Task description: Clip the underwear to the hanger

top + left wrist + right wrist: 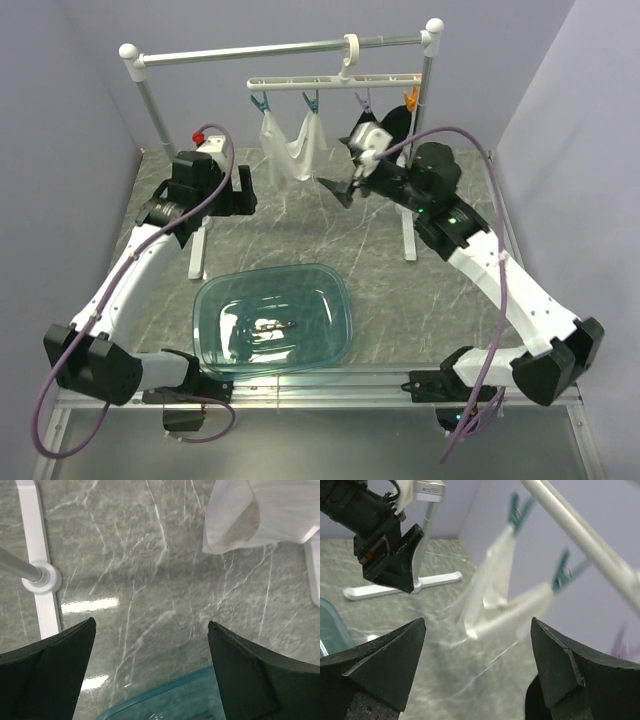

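The underwear (293, 150) is hanging from the hanger (330, 82), and both grippers are standing clear of it.
Two teal pegs (260, 103) are pinching its upper corners, while the hanger's hook is sitting over the grey rail (280, 50). The left gripper (151, 625) is hovering above the marbled tabletop (150, 555), jaws wide apart and holding nothing. The right gripper (477, 622) is facing the cloth, jaws likewise spread and holding nothing. A teal glass dish (345, 300) is sitting near the arm bases.
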`<state>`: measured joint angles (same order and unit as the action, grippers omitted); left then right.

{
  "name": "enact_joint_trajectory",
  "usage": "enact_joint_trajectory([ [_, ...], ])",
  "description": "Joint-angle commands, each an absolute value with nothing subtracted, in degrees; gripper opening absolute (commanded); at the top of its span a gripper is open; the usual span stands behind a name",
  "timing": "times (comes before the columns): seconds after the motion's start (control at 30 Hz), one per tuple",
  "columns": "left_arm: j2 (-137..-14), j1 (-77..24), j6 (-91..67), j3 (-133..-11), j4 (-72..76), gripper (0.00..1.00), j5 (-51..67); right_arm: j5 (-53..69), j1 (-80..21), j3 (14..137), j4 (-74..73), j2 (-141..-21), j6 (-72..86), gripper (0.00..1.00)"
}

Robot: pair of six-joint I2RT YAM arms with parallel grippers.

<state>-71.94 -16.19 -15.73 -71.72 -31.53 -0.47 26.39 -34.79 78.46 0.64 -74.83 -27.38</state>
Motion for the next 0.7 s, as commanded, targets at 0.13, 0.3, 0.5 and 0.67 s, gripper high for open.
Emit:
enact_joint_trajectory([
  [0.13, -75.41, -16.17, -10.64, -74.98, -33.67, 0.99, 4.31, 21.88, -18.91, 69.80, -9.05, -66.55, -5.46, 0.95],
  [0.3, -77.78, -16.17, -12.03, -74.44, -30.77, 0.99, 2.73, 20.31, -10.91, 58.81, -9.93, -60.30, -0.36, 0.96],
  [0.5, -77.78, -16.17, -12.74, -72.07, -28.48, 0.99, 1.41, 19.07, -8.96, 50.63, -8.71, -53.62, 2.89, 0.96],
  [0.67, -76.03, -15.82, -12.65, -71.71, -27.77, 0.99, 2.89, 17.76, -8.70, 48.78, -8.09, -51.07, 3.95, 0.98],
])
